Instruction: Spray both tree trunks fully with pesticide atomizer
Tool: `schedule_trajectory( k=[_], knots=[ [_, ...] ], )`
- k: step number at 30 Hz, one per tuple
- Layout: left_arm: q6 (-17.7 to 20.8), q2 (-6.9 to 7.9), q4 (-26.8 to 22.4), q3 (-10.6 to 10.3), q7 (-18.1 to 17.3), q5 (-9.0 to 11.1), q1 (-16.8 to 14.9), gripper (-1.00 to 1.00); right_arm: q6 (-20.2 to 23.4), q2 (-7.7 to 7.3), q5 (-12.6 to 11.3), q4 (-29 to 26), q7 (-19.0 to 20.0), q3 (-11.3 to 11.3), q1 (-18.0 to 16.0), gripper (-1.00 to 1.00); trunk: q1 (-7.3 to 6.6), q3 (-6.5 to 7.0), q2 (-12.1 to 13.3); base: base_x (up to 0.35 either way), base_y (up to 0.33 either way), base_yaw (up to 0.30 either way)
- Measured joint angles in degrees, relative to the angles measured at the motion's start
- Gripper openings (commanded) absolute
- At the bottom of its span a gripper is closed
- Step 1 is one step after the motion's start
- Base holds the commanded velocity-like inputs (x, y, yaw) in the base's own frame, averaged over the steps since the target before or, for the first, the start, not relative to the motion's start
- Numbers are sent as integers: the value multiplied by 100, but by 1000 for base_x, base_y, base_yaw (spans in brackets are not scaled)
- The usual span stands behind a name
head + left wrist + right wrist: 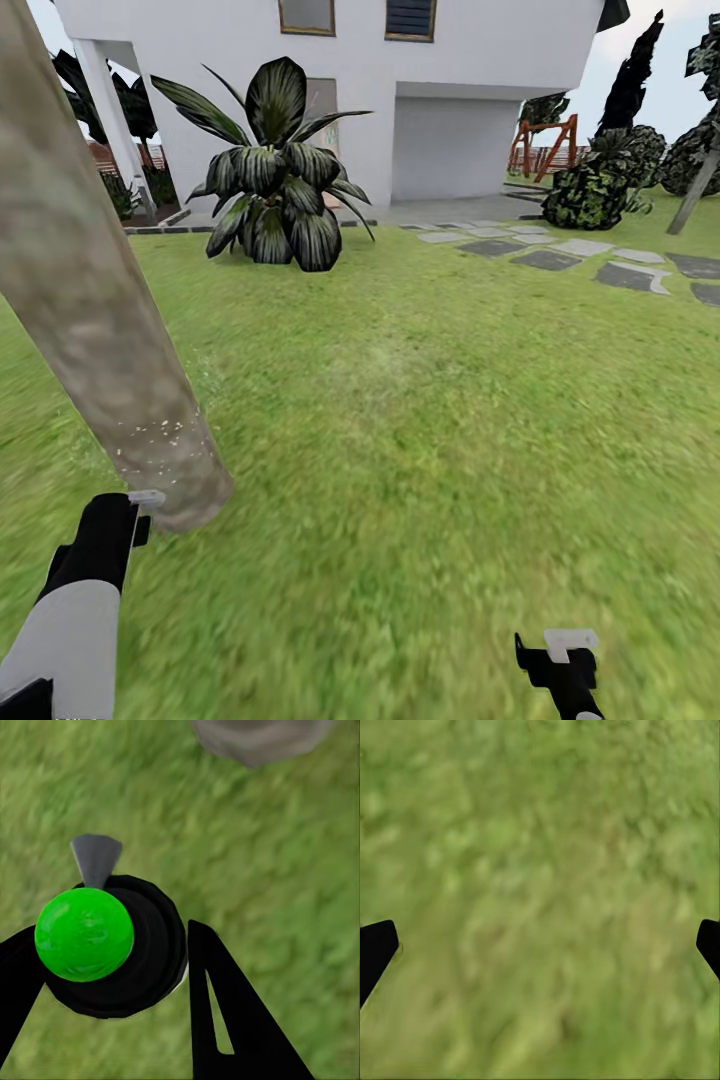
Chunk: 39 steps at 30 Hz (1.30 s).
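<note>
Spraying step: left gripper (pixel 112 967) clamped the atomizer (pixel 105 945) beside the speckled trunk (pixel 90 300) at frame left, right gripper (pixel 540 945) wide, empty; next, probably aim higher.

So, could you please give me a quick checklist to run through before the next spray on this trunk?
1. Atomizer held between the left gripper jaws: ok.
2. Nozzle pointing toward the tree trunk: ok.
3. Pesticide on the trunk: white specks near the base.
4. Trunk fully covered: not ok, the upper part looks bare.
5. Right gripper open, over grass: ok.
</note>
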Motion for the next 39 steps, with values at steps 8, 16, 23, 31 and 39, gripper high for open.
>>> schedule_trajectory(
  k=[8, 16, 23, 31, 39],
  knots=[
    [-50, -163, 80, 241, -2, 33, 11, -100, 0, 12, 0, 1, -2, 7, 0, 100, 3, 0, 0, 102, 88, 5],
    [-646, -157, 236, 466, 0, -31, 56, -100, -5, 20, -1, 3, -10, 7, -2, 100, 3, 0, 0, 1, 1, 246],
    [-730, -127, 171, 862, -7, 24, 94, -100, -4, 20, -1, 2, -9, 6, -1, 100, 3, 0, 0, 0, 0, 213],
    [-749, -183, 178, 862, -25, 27, 94, -100, -7, 19, -1, 2, -4, 7, -1, 100, 3, 0, 1, 0, -180, 9],
    [-782, -184, 179, 870, -53, 34, 94, -100, -6, 19, -2, 2, -4, 7, -1, 100, 3, 0, 1, -16, -267, 0]
  ],
)
